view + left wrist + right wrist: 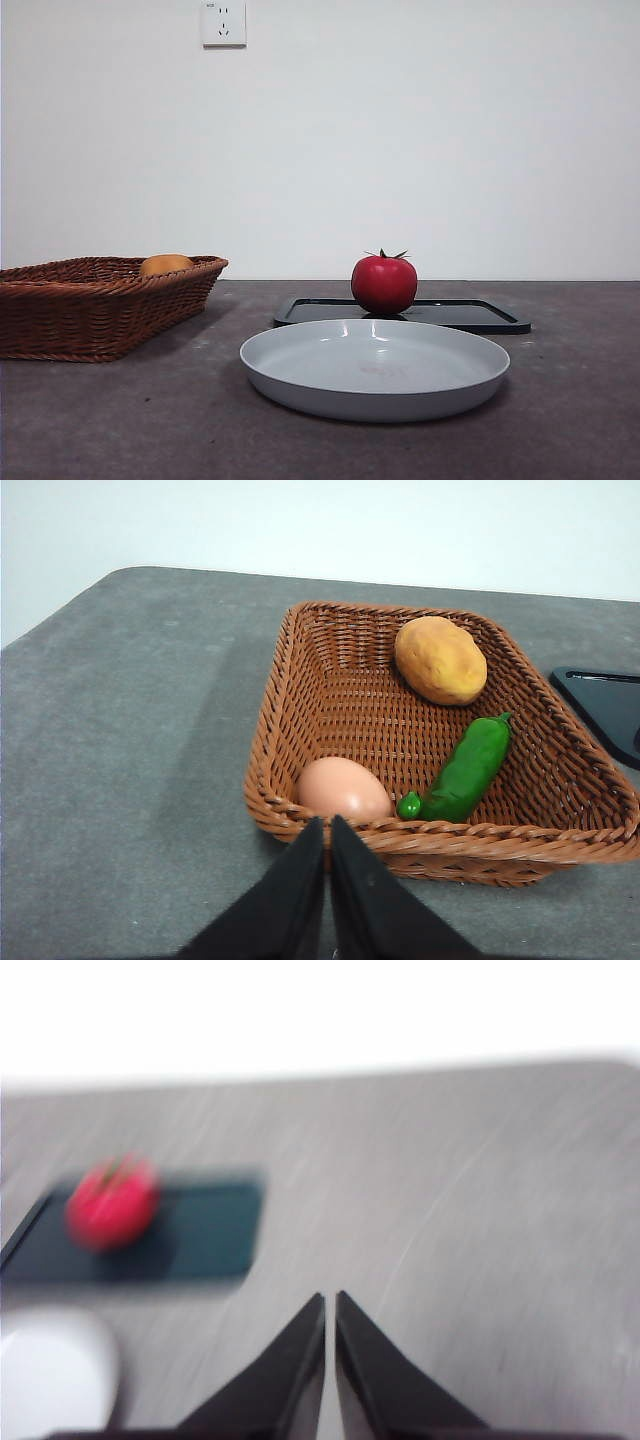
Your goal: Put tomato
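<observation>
The red tomato (384, 283) with a dark green stem stands on a flat black tray (470, 314) behind a grey plate (300, 350). In the blurred right wrist view the tomato (112, 1202) shows on the tray (200, 1235), well away from my right gripper (330, 1305), which is shut and empty above bare table. My left gripper (328, 830) is shut and empty, close to the near rim of a wicker basket (300, 660). Neither gripper shows in the front view.
The basket (90, 305) stands at the left and holds an orange-yellow round fruit (440, 660), a green pepper (465, 770) and a pale egg (343, 788). A wall with a socket (223, 22) stands behind the table. The plate's edge (50, 1375) shows in the right wrist view.
</observation>
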### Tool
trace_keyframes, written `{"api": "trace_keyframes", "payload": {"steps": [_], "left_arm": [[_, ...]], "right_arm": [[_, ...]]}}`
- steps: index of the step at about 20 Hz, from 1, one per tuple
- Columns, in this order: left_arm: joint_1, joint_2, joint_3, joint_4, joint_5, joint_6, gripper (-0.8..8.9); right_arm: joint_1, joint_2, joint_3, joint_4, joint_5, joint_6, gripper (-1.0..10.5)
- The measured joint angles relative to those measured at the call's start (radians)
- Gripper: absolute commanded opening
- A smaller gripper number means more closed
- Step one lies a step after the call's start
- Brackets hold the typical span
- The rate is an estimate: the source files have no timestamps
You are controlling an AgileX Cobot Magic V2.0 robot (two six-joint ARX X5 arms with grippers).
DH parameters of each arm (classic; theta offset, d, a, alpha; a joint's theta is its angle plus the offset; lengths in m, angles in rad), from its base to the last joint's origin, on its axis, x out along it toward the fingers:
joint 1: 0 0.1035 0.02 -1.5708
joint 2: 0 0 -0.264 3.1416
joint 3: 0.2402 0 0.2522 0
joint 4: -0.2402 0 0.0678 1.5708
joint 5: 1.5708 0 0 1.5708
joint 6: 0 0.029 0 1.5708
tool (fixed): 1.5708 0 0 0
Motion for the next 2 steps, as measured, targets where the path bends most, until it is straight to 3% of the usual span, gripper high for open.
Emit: {"api": "trace_keyframes", "payload": {"steps": [1, 2], "left_arm": [[0.000, 0.000, 0.000, 0.000, 0.000, 0.000, 0.08], [0.000, 0.000, 0.000, 0.000, 0.000, 0.000, 0.08]], "right_arm": [[-0.201, -0.143, -0.454, 0.476, -0.021, -0.068, 0.1], [-0.215, -0.153, -0.493, 0.507, -0.024, -0.072, 0.1]]}}
